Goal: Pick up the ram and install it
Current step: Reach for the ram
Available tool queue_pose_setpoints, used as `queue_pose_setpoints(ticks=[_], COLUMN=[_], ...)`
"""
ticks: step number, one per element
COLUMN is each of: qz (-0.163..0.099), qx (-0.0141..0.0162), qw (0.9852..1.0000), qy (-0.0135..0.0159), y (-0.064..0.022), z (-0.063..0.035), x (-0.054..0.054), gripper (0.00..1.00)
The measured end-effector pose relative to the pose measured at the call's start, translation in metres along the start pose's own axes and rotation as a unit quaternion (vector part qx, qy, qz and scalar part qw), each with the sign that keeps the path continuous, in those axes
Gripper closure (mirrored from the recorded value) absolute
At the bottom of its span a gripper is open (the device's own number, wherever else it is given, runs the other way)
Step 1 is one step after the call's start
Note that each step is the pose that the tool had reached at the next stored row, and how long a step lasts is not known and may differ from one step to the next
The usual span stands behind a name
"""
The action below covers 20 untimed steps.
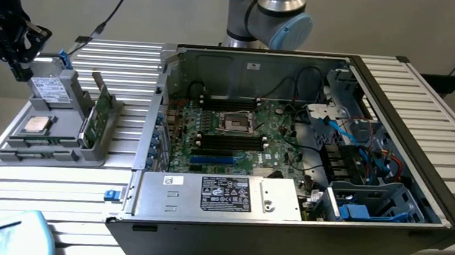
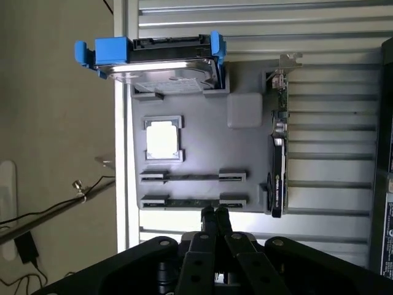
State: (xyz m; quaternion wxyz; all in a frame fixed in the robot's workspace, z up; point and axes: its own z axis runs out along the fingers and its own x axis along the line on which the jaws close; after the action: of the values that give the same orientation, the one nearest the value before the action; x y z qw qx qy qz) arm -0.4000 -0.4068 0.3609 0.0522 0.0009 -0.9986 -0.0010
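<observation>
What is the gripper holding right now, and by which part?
Nothing is held. The gripper is shut, its fingers pressed together with nothing between them, above the grey parts tray.

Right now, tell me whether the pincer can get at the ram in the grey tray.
Probably yes: the pincer hangs above the tray and nothing covers the ram, though it is shut and would need to open first.

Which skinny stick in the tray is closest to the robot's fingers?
The ram stick at the tray's edge, just beyond the shut fingers. The other stick sits nearer the silver chip.
</observation>
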Motion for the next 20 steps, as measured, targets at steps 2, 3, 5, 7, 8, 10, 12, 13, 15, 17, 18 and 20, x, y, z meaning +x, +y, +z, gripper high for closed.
queue_pose_setpoints(ticks=[2, 3, 5, 7, 8, 10, 12, 13, 15, 17, 18, 20], qz=[-0.002, -0.003, -0.006, -0.008, -0.010, -0.013, -0.019, -0.022, -0.031, -0.039, -0.040, -0.040], qx=[0.0002, 0.0003, 0.0006, 0.0009, 0.0010, 0.0014, 0.0020, 0.0023, 0.0032, 0.0041, 0.0042, 0.0042], qw=[1.0000, 1.0000, 1.0000, 1.0000, 1.0000, 0.9999, 0.9998, 0.9997, 0.9995, 0.9992, 0.9992, 0.9992], qy=[0.0000, 0.0001, 0.0001, 0.0001, 0.0001, 0.0001, 0.0001, 0.0000, 0.0000, 0.0003, 0.0002, 0.0002], y=[-0.0020, -0.0033, -0.0061, -0.0087, -0.0100, -0.0122, -0.0139, -0.0144, -0.0154, -0.0157, -0.0157, -0.0157], z=[0.0007, 0.0010, 0.0015, 0.0021, 0.0024, 0.0030, 0.0037, 0.0043, 0.0052, 0.0055, 0.0055, 0.0056], x=[0.001, 0.001, 0.002, 0.003, 0.003, 0.003, 0.003, 0.003, 0.003, 0.004, 0.004, 0.004], gripper=[0.89, 0.89, 0.89, 0.89, 0.89, 0.89, 0.89, 0.89, 0.89, 0.89, 0.89, 0.89])
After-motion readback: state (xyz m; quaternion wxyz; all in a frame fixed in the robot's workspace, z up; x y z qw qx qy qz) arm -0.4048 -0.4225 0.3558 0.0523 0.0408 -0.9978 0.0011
